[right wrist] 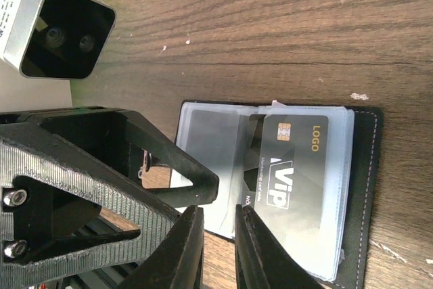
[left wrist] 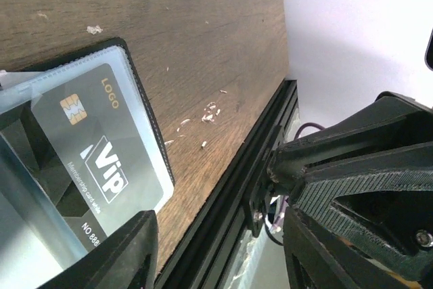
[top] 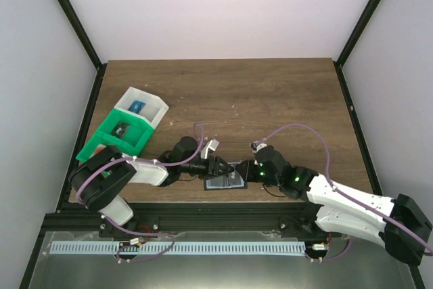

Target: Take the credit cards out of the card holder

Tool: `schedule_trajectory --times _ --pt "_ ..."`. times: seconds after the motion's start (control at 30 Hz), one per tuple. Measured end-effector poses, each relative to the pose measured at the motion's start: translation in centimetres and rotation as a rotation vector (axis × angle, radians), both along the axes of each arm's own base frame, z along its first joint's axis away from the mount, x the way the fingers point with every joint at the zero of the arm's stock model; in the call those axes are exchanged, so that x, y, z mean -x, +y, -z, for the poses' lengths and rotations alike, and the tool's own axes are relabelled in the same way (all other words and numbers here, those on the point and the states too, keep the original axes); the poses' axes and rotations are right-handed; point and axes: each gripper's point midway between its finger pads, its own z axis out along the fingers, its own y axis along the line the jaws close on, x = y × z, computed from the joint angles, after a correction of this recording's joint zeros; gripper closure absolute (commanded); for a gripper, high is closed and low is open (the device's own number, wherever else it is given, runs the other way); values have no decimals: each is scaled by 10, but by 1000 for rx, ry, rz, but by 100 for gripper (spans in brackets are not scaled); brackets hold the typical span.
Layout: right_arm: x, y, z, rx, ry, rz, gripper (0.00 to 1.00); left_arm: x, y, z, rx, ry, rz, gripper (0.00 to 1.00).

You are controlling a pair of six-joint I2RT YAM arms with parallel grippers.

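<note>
Card holder [right wrist: 215, 145] open flat, black card [right wrist: 289, 167] in sleeve, left claw [left wrist: 216, 241] agape.

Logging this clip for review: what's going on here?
An open black bifold card holder lies near the front edge of the wooden table. A black VIP card sits in its clear pocket, not yet out. The left gripper stands open beside the holder; the right gripper is nearly closed at its edge, grip unclear.
</note>
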Motion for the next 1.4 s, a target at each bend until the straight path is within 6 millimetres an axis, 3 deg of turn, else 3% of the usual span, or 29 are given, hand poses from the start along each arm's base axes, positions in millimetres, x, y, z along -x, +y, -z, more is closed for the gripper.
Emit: schedule_trajectory --times 0.17,0.43,0.67,1.07,1.4 --pt "1 2 2 -1 9 -11 85 -3 2 0 -16 -12 -19 44" --pt "-1 0 31 106 53 -11 92 -6 11 15 -87 -8 -60 60" --pt "-14 -1 49 191 71 13 92 -3 16 40 -143 28 -64 56" --pt "-25 -1 58 195 71 33 89 -6 17 45 -157 8 -70 54" --pt "-23 -6 80 229 98 40 85 -7 17 45 -156 2 -76 54"
